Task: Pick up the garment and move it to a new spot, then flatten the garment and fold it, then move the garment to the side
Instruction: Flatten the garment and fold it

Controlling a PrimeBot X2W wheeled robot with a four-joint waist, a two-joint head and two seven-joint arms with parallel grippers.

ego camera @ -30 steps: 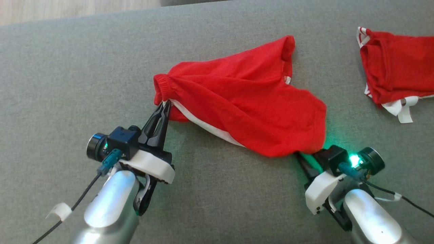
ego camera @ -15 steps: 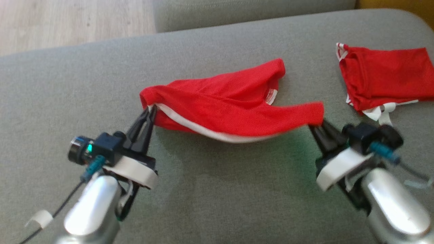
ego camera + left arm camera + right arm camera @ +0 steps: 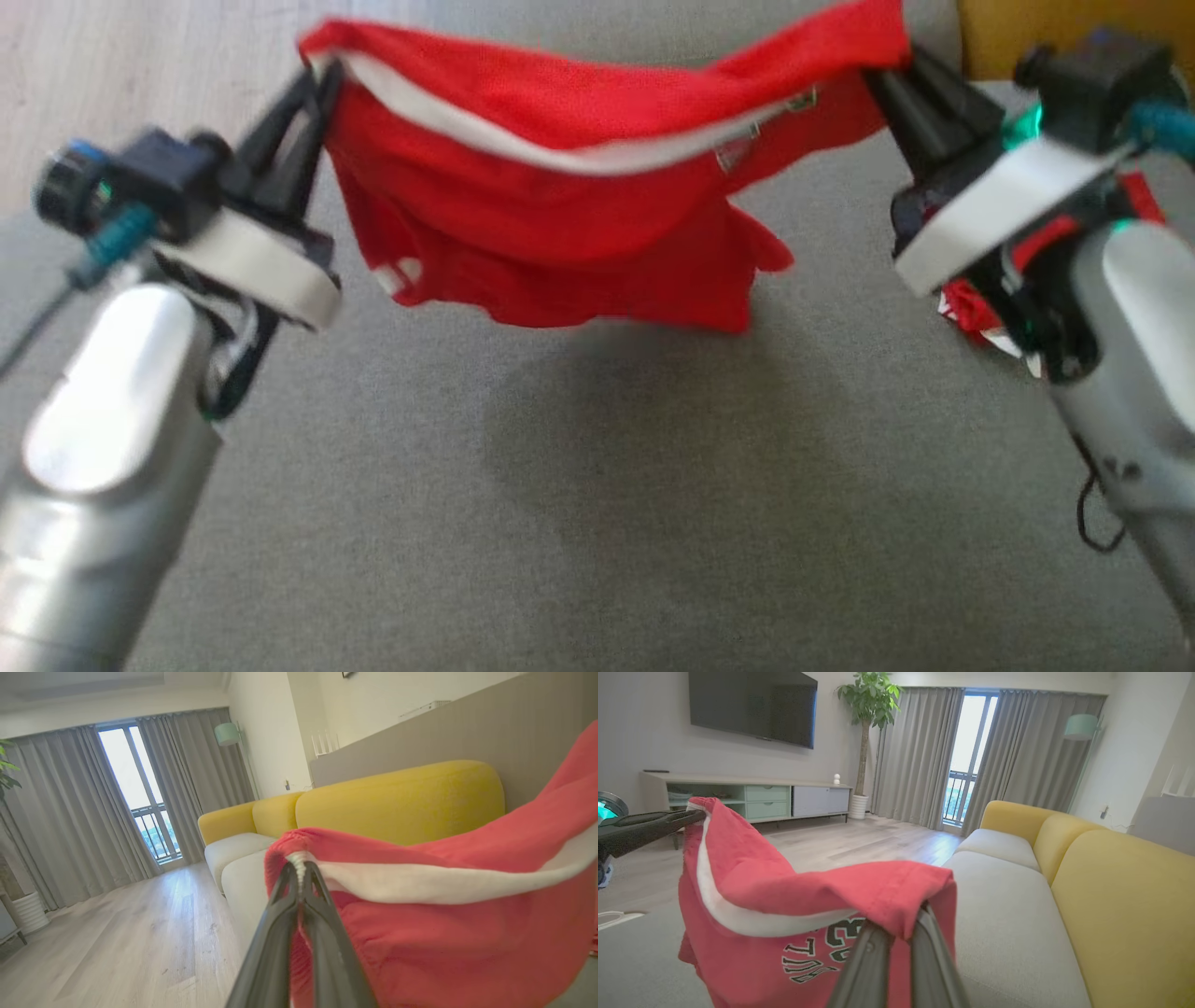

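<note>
Two-handed: holds the red garment (image 3: 560, 215) up over the grey couch (image 3: 597, 485), left claw (image 3: 317, 82) and right claw (image 3: 879, 79) each pinching a top corner; could drop it with a loose pinch or hard tug.

Left hand (image 3: 316, 84) and right hand (image 3: 882, 82) held high, clamped closed.

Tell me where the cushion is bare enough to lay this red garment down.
Bare grey cushion lies under the hanging red garment, between the left gripper and right gripper. Crowded at right: the other red cloth lies by that arm.
</note>
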